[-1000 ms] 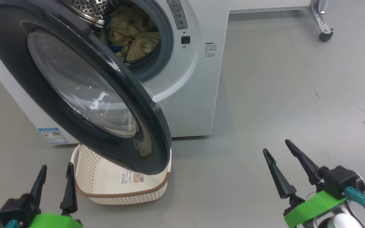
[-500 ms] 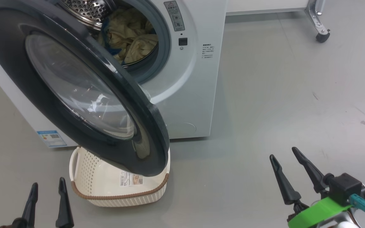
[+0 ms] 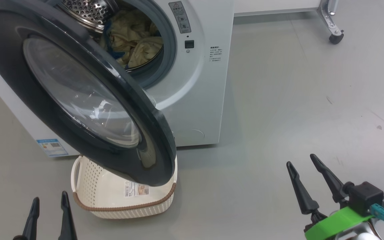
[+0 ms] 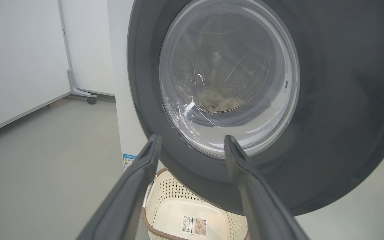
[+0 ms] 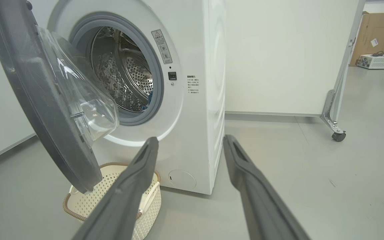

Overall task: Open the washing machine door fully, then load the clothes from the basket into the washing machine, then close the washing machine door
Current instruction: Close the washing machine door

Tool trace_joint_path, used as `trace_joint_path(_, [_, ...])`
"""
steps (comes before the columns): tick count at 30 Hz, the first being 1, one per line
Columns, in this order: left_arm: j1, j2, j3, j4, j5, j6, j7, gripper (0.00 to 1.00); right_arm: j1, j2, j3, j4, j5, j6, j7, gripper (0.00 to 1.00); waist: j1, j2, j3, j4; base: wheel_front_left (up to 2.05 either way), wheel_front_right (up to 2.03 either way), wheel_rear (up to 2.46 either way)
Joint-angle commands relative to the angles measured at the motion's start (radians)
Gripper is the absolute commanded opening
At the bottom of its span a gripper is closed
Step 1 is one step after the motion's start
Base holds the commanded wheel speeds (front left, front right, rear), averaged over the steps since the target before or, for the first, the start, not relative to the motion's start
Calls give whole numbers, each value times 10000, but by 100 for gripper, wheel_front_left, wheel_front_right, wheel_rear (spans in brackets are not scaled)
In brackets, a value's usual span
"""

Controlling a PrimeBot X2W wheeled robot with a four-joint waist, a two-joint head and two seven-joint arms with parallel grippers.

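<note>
From the head: shows the washing machine at 12 o'clock, white, standing on the grey floor. Finds the washing machine door swung out at an angle toward 9 o'clock, its low edge hanging over the basket at 7 o'clock. Catches the clothes heaped inside the steel drum at 11 o'clock. Shows a label on the basket's bottom. Places the left gripper at 7 o'clock, fingers apart and closed on nothing, just beside the basket's left end. Places the right gripper at 4 o'clock, fingers likewise apart, over bare floor and well apart from the machine. Picks out a blue sticker at 8 o'clock and a caster at 1 o'clock.

From the left wrist: looks along the left gripper, fingers spread, toward the door's glass at 12 o'clock. Makes out the clothes dimly through that glass. Puts the basket at 6 o'clock, under the door's black rim.

From the right wrist: looks along the right gripper, fingers spread, toward the machine's front corner. Sets the door edge-on at 9 o'clock, the drum at 11 o'clock, the basket at 7 o'clock beneath the door, the caster at 3 o'clock.
</note>
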State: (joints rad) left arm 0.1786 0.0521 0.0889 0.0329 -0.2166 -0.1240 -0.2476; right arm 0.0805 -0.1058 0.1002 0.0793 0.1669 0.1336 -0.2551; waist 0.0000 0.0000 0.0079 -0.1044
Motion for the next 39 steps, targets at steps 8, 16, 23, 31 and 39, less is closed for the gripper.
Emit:
trace_joint_path(8, [-132,1,-32,-270,14,-64,-141,100,-170,-88,132,-288,-39,-29,-67,100,0,0,49,21,0,0,0])
trace_joint_path(16, [-97,86,-293,-379,13,-65,-141,100,-210,-103,118,-282,-31,-29,-67,100,0,0,140,69,0,0,0])
trace_joint_path(23, [-23,143,-405,-562,38,-66,-141,100,-294,-137,53,-181,-31,-29,-67,100,0,0,160,104,0,0,0])
trace_joint_path(31, [84,135,-366,-714,81,-66,-141,100,-267,-148,58,-140,-29,-29,-67,100,0,0,136,130,0,0,0])
trace_joint_path(39, [108,147,-334,-763,118,-67,-141,100,-452,-121,-41,22,64,-29,-67,0,0,0,182,162,0,0,0])
